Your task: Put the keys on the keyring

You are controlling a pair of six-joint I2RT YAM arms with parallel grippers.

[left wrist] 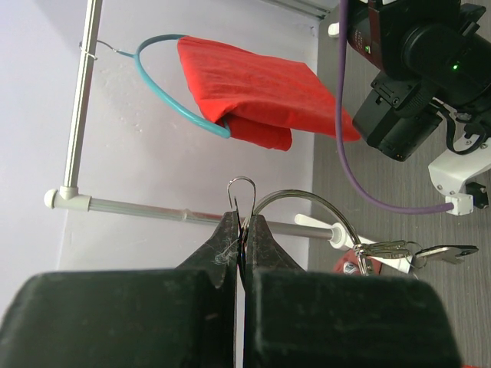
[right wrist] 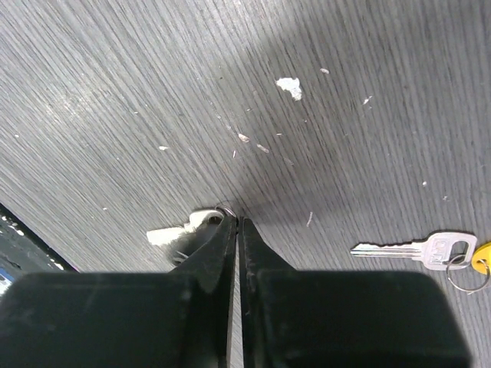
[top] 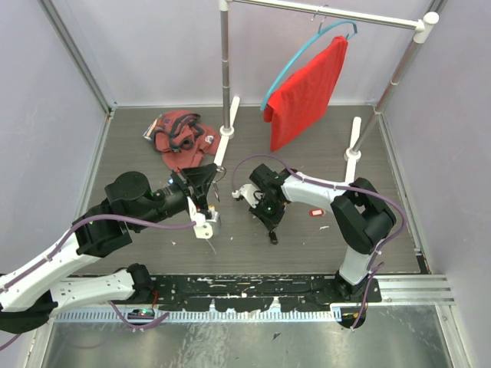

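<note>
My left gripper (top: pixel 213 192) (left wrist: pixel 244 220) is shut on the wire of the silver keyring (left wrist: pixel 308 202), which it holds up off the table. The ring arcs out to the right of the fingertips, and keys (left wrist: pixel 393 249) hang from it, one with a dark tag (left wrist: pixel 454 251). On the table, my right gripper (top: pixel 271 228) (right wrist: pixel 236 221) points down. Its jaws are shut on the small ring of a silver key (right wrist: pixel 178 231), which is partly hidden under the left finger. A key with a yellow tag (right wrist: pixel 414 248) lies flat to the right. A red-tagged key (top: pixel 314 212) lies further right.
A red cloth (top: pixel 308 90) hangs on a teal hanger from a metal rack; the rack's white feet (top: pixel 223 146) (top: pixel 353 139) stand behind both grippers. A red and dark bundle (top: pixel 180 136) lies at the back left. Pale walls close in the sides.
</note>
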